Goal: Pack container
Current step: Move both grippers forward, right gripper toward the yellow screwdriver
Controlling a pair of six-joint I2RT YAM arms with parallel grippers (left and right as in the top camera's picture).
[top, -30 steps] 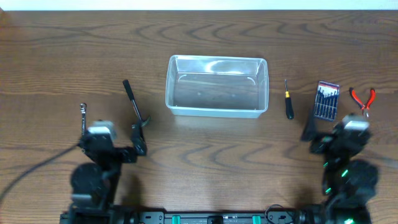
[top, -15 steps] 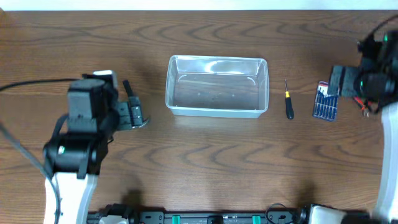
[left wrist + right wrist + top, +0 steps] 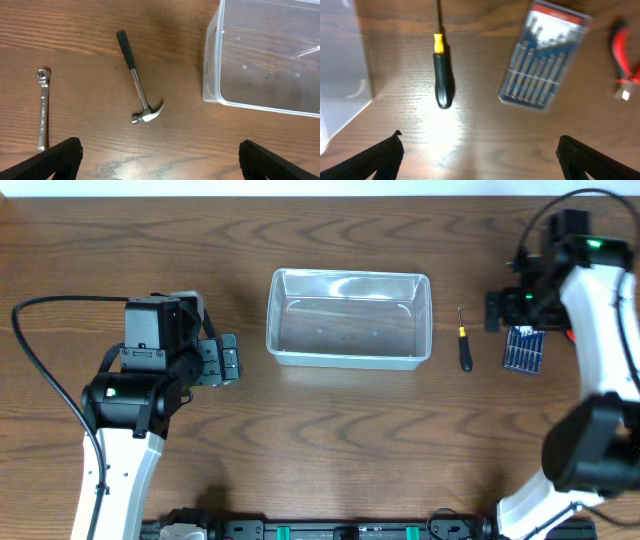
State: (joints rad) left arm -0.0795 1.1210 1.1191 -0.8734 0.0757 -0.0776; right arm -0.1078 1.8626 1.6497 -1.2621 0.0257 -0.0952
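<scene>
The container [image 3: 348, 318] is a clear plastic bin, empty, at the middle of the table; it also shows in the left wrist view [image 3: 265, 55]. My left gripper [image 3: 228, 361] is open and empty, left of the bin and held above the table [image 3: 160, 162]. Under it lie a hammer [image 3: 137, 80] and a wrench [image 3: 43, 107]. My right gripper [image 3: 515, 312] is open and empty [image 3: 480, 157], held above a black-handled screwdriver [image 3: 441, 75] and a boxed screwdriver set [image 3: 545, 62]. The screwdriver [image 3: 463, 345] and the set [image 3: 524, 350] lie right of the bin.
Red-handled pliers [image 3: 625, 60] lie at the far right, past the screwdriver set. The left arm hides the hammer and wrench in the overhead view. The bin's corner shows at the left edge of the right wrist view [image 3: 340, 75].
Both arms have reached out from their folded rest at the table's front. The left gripper moved out over the hammer; the right moved toward the table's back, above the tools.
</scene>
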